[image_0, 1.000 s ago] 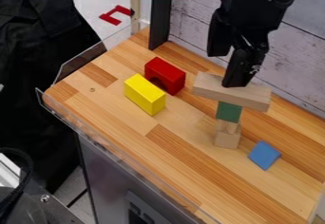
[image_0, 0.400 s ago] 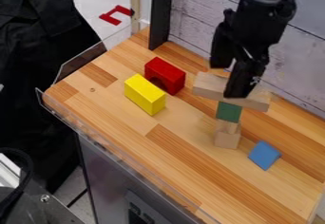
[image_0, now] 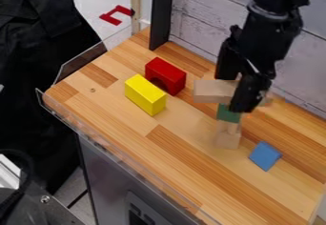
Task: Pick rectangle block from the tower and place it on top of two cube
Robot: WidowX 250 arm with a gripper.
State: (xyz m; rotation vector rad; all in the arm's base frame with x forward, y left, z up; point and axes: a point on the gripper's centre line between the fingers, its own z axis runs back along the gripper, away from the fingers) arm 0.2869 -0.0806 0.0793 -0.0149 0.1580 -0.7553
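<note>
The black gripper (image_0: 235, 95) hangs at the top of the tower on the right, partly in front of the long natural-wood rectangular block (image_0: 211, 91). That block lies across a green cube (image_0: 227, 114), its right part largely covered by the gripper. Under the green cube are small natural-wood pieces (image_0: 227, 140), one above another. A yellow block (image_0: 145, 95) rests on the table left of the tower. Whether the gripper grasps the long block cannot be made out.
Behind the yellow block stands a red arch block (image_0: 166, 75). A blue block (image_0: 265, 156) lies right of the tower's base. The wooden table (image_0: 178, 148) has a clear raised edge along its left side, a black post (image_0: 161, 16) and a plank wall behind.
The gripper has moved down and slightly right, lower over the tower. The long block has turned, its left end now showing a nearly level front edge. The other blocks have kept their places.
</note>
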